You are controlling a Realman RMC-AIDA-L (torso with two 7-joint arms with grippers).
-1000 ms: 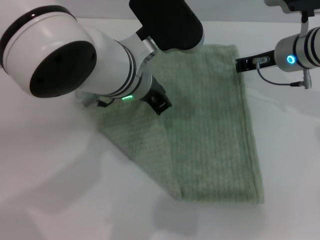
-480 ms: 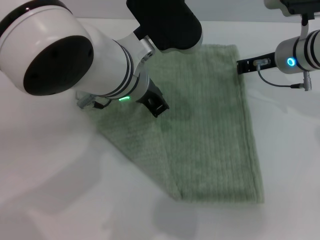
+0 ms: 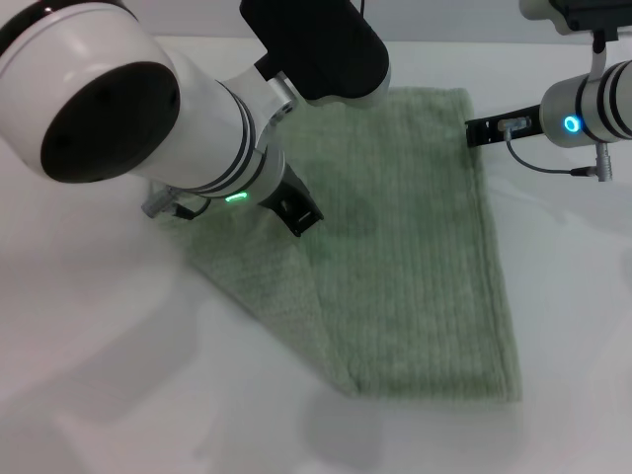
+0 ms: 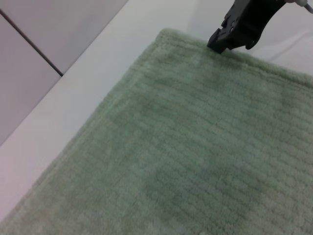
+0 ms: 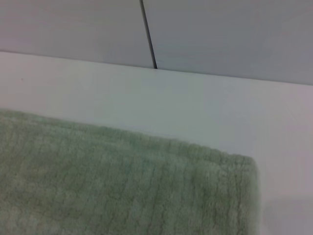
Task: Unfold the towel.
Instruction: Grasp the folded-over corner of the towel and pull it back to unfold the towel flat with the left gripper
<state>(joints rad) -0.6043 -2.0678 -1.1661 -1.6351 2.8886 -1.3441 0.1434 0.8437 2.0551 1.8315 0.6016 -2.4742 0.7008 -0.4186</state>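
Head view shows the towel [image 3: 415,257] lying on the white table [image 3: 99,395], filling the centre and right of the frame, with a folded flap running down its left side to a point at the lower middle. The left gripper [image 3: 294,210] hangs at the centre left of the frame, just above that flap's inner edge; its fingers are pinched on cloth, though the arm's bulk hides most of them. The right gripper [image 3: 477,129] sits at the upper right, its dark tip at the towel's far right corner, and I cannot tell if it is clamped or slack.

My reading is that the task is midway: one fold remains – the diagonal flap on the left – and the left arm already has hold of it and is drawing it left while the right arm pins or holds the far corner. The next move is to keep a firm hold on the flap's loose edge and carry on the sweep out toward the left of the frame so the layer opens flat without dragging the whole cloth.

The towel is pale sage green, ribbed in fine stripes, with a thick hemmed edge – soft, limp terry, lying flat but for that doubled section
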